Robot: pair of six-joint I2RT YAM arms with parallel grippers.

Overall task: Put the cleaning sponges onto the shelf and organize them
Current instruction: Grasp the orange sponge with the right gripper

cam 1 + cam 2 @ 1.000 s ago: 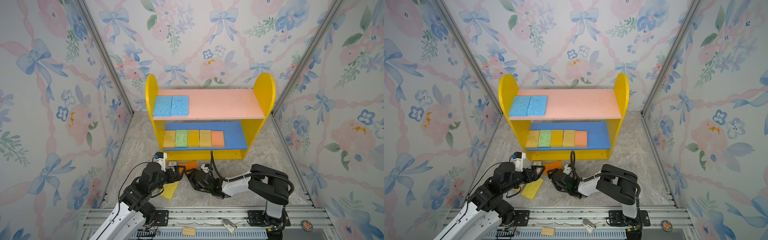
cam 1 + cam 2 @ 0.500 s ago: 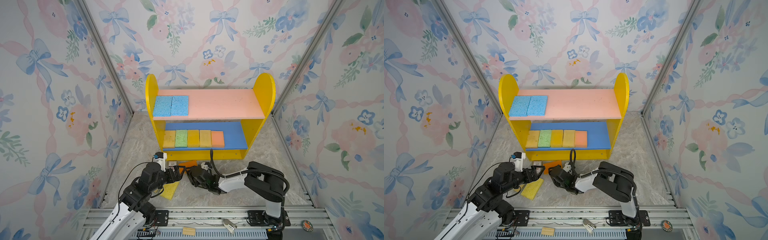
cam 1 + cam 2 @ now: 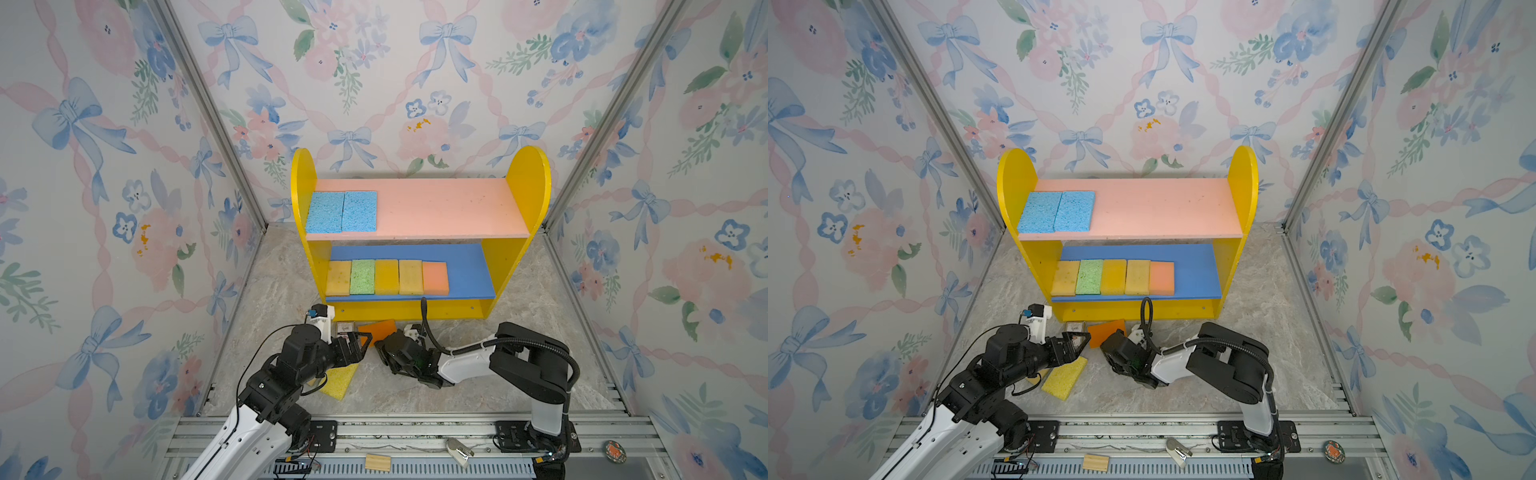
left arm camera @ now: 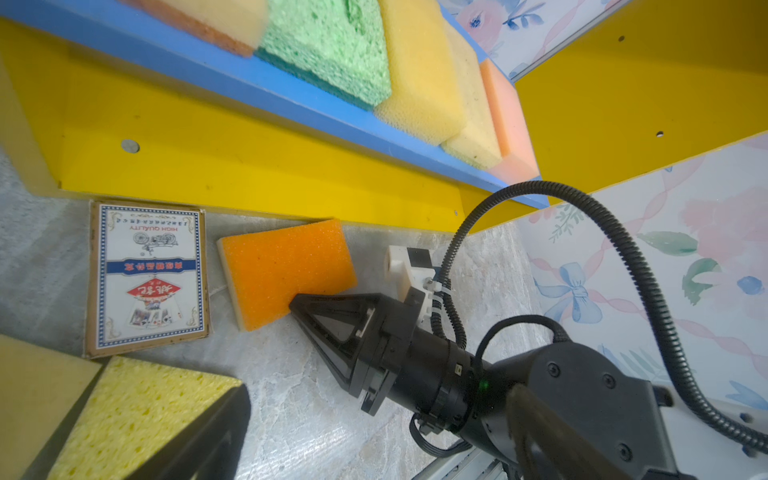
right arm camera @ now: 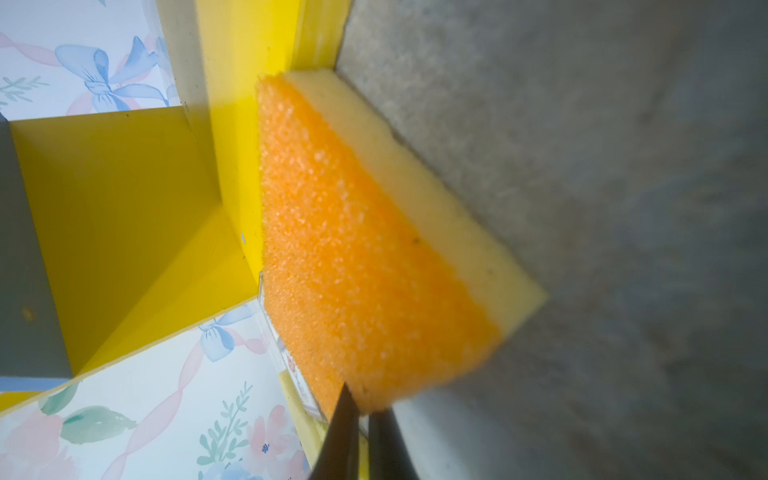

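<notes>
The shelf [image 3: 528, 178] stands at the back, with two blue sponges [image 3: 340, 212] on its pink upper board and several yellow, green and peach ones [image 3: 386, 276] in a row on the blue lower board. An orange sponge [image 3: 380, 328] [image 4: 286, 270] lies on the floor against the shelf's base. My right gripper [image 3: 377, 345] [image 5: 360, 409] is shut on its near corner. My left gripper [image 3: 353, 349] [image 4: 370, 453] hangs open over a yellow sponge [image 3: 340, 380] [image 4: 141, 415], holding nothing. A mustard sponge [image 4: 33, 395] shows beside it.
A printed card box [image 3: 345, 328] [image 4: 147, 276] lies on the floor left of the orange sponge. Flowered walls close in on three sides. On the front rail sit a small wooden block [image 3: 377, 462] and a metal clip [image 3: 457, 451].
My right gripper has slid a little left and closed its jaws onto the orange sponge's corner. The left arm and the sponges on the shelf have not moved.
</notes>
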